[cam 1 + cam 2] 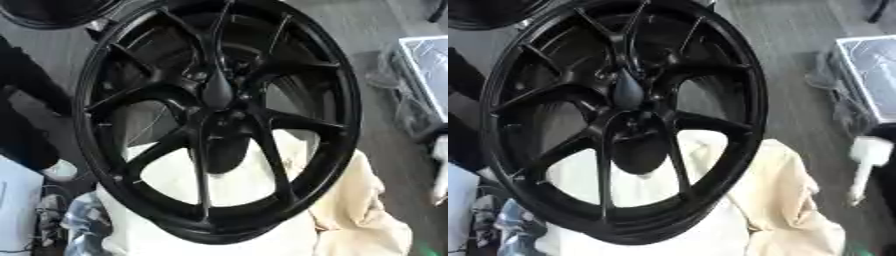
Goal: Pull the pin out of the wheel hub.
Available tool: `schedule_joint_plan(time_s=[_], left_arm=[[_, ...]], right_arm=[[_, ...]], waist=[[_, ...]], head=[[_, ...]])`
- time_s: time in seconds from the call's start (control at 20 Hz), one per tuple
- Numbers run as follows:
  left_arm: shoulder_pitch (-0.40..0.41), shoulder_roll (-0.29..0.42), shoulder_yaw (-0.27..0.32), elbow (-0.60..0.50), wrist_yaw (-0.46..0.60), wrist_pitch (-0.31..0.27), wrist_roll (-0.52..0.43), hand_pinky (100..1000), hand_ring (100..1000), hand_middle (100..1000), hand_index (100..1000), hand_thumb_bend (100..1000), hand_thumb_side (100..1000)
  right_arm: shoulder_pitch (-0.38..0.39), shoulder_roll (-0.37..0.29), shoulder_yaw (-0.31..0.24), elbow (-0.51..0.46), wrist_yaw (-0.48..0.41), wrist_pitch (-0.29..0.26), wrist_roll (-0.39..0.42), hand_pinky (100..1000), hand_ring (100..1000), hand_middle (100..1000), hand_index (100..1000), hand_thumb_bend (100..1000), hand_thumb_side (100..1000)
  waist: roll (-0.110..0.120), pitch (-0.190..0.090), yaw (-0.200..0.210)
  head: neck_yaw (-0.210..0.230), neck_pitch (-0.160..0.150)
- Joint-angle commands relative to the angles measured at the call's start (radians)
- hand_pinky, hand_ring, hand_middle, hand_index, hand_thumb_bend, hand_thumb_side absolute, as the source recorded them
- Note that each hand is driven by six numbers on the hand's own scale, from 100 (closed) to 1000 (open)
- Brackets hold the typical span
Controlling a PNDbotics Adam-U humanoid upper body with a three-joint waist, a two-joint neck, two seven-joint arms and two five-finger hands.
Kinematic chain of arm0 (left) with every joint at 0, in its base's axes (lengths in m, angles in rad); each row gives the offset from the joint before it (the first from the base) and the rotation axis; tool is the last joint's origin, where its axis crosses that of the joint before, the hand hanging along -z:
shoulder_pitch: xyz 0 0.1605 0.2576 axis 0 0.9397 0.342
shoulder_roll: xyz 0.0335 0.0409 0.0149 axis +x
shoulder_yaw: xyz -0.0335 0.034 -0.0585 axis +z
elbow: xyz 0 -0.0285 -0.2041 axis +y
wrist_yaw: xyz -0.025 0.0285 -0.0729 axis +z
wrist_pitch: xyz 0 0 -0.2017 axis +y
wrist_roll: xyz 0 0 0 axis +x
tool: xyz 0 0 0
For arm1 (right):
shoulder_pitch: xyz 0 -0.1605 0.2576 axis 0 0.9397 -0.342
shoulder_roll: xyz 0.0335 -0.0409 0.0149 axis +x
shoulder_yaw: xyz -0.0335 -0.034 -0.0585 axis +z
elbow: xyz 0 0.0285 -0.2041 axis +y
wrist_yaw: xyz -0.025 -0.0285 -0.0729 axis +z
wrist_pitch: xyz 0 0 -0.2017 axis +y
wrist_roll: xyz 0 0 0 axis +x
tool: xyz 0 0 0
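Note:
A large black multi-spoke wheel (219, 120) fills most of both views and rests tilted on a cream cloth (359, 210). At its middle is the hub (223, 122). A dark, tapered, pin-like piece (628, 91) stands out of the hub toward the camera, black against the black spokes, so its outline is hard to follow. One of my hands shows at the right edge, and nothing touches the pin or the hub.
Part of another black rim (52, 12) lies at the top left. A wrapped grey box (872, 70) stands on the floor at the right, with my white-fingered hand below it. Dark clothing and a white shoe (59, 170) are at the left edge.

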Motion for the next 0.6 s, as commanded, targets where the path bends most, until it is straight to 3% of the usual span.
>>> schedule_joint_plan(time_s=[0.05,0.1,0.15,0.2,0.3,0.35,0.45,0.6], left_arm=[[-0.010,0.015,-0.003,-0.014,0.005,0.001,-0.010,692,743,755,725,155,853],[-0.010,0.015,-0.003,-0.014,0.005,0.002,-0.011,692,743,755,725,155,852],[-0.011,0.015,-0.004,-0.015,0.005,0.002,-0.012,692,743,756,725,155,852],[-0.012,0.014,-0.005,-0.015,0.005,0.002,-0.013,692,743,756,725,155,851],[-0.014,0.012,-0.007,-0.015,0.006,0.002,-0.015,692,743,755,725,156,852],[-0.015,0.011,-0.008,-0.015,0.006,0.003,-0.016,693,743,755,725,157,852],[-0.020,0.008,-0.013,-0.016,0.008,0.005,-0.021,693,743,756,725,158,853],[-0.030,0.005,-0.023,-0.018,0.009,0.008,-0.031,693,743,755,725,158,847]], right_arm=[[0.033,0.015,-0.023,-0.069,0.058,0.019,-0.034,1000,897,854,963,394,434],[0.036,0.024,-0.021,-0.080,0.075,0.028,-0.045,1000,893,848,962,377,392],[0.035,0.034,-0.016,-0.091,0.093,0.039,-0.059,1000,879,831,960,306,244],[0.031,0.047,-0.011,-0.105,0.111,0.050,-0.075,1000,858,812,954,122,100],[0.017,0.071,0.006,-0.141,0.120,0.063,-0.105,1000,821,742,916,100,149],[0.010,0.083,0.018,-0.161,0.110,0.063,-0.121,1000,806,722,904,100,295],[-0.012,0.104,0.044,-0.180,0.083,0.046,-0.153,1000,796,710,904,100,425],[-0.060,0.138,0.100,-0.186,0.039,0.006,-0.188,1000,805,717,915,100,361]], waist=[[-0.003,-0.022,0.003],[-0.002,-0.022,0.003],[-0.002,-0.022,0.004],[-0.002,-0.022,0.005],[-0.002,-0.022,0.007],[-0.001,-0.023,0.008],[0.000,-0.023,0.011],[0.002,-0.024,0.016]], head=[[-0.009,-0.004],[-0.010,-0.004],[-0.009,-0.003],[-0.010,-0.003],[-0.010,-0.005],[-0.010,-0.006],[-0.010,-0.008],[-0.014,-0.010]])
